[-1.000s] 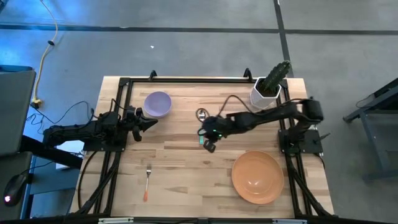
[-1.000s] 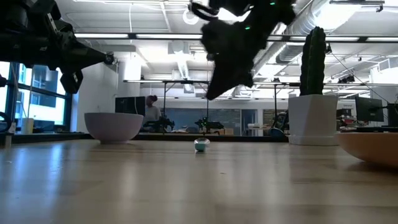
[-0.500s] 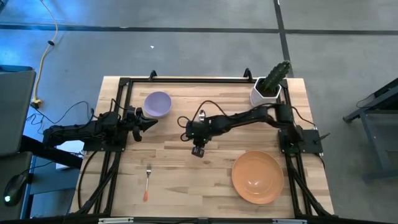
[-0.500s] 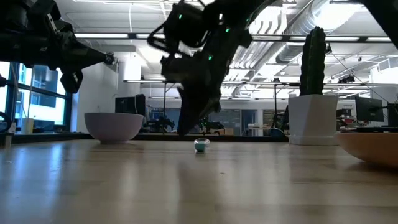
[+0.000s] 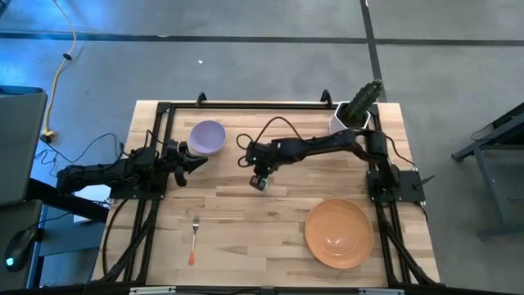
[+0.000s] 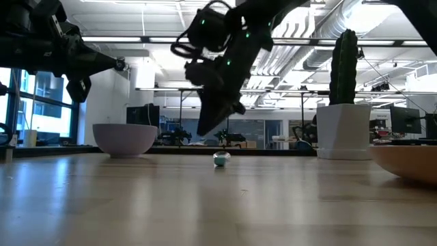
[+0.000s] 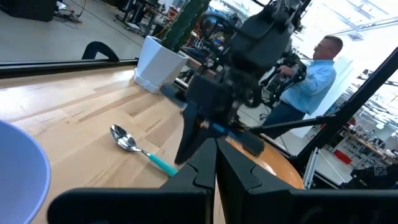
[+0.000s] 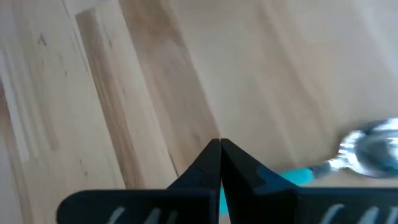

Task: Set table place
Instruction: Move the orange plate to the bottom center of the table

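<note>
The teal-handled metal spoon (image 7: 140, 148) lies flat on the wooden table (image 5: 221, 205) near the middle; in the high view my right arm hides most of it. My right gripper (image 5: 260, 182) is shut and hangs above the table (image 6: 203, 131), just over the spoon's teal handle (image 8: 297, 177), touching nothing. My left gripper (image 5: 201, 160) is shut and empty, waiting beside the lavender bowl (image 5: 207, 137) at the far left. The orange bowl (image 5: 338, 233) sits at the near right. The orange-handled fork (image 5: 193, 240) lies at the near left.
A white pot with a cactus (image 5: 352, 115) stands at the far right corner. The black frame (image 5: 246, 105) runs along the table's edges. A person in a light shirt (image 7: 314, 68) stands beyond the table. Bare wood lies between the fork and the orange bowl.
My right gripper has swung toward the table's left edge and then a little toward the far edge, staying shut and above the table. The spoon has not moved.
</note>
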Available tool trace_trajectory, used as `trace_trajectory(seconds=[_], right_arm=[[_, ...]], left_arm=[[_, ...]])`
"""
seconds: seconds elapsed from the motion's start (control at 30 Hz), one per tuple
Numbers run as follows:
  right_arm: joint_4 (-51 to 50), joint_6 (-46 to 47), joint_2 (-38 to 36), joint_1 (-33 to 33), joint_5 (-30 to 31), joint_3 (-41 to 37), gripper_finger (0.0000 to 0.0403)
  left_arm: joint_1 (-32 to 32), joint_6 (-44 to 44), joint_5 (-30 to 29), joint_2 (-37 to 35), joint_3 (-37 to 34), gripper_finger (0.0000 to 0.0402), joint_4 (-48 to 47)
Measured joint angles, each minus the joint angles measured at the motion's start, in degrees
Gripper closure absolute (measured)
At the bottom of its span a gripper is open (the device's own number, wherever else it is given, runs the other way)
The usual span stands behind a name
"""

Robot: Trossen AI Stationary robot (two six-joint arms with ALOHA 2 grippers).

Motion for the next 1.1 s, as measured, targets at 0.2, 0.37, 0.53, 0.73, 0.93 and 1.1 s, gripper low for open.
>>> trace_trajectory(seconds=[0.2,0.37,0.53,0.73,0.93,1.1], right_arm=[[-8.0,8.6,-4.0,0.0,8.5,0.0,0.0403],[-12.2,11.7,-6.2,0.0,11.1,0.0,0.0403],[-19.8,14.0,-7.3,1.6,10.6,-0.2,0.0403],[-25.6,14.3,-7.5,6.1,10.4,-0.2,0.0403],[-33.1,18.9,-9.2,10.6,13.1,-0.3,0.0403],[-38.6,25.0,-15.4,13.0,19.1,-0.3,0.0403]], left_arm=[[0.0,0.0,0.0,0.0,0.0,0.0401,0.0],[0.0,0.0,0.1,0.0,0.0,0.0401,0.0],[0.0,0.0,1.0,0.0,0.0,0.0402,0.0],[0.0,0.0,1.5,0.0,0.0,0.0401,-0.1],[0.0,0.0,2.1,0.0,0.0,0.0401,-0.3],[0.0,-0.1,2.5,1.1,0.0,0.0402,-0.5]])
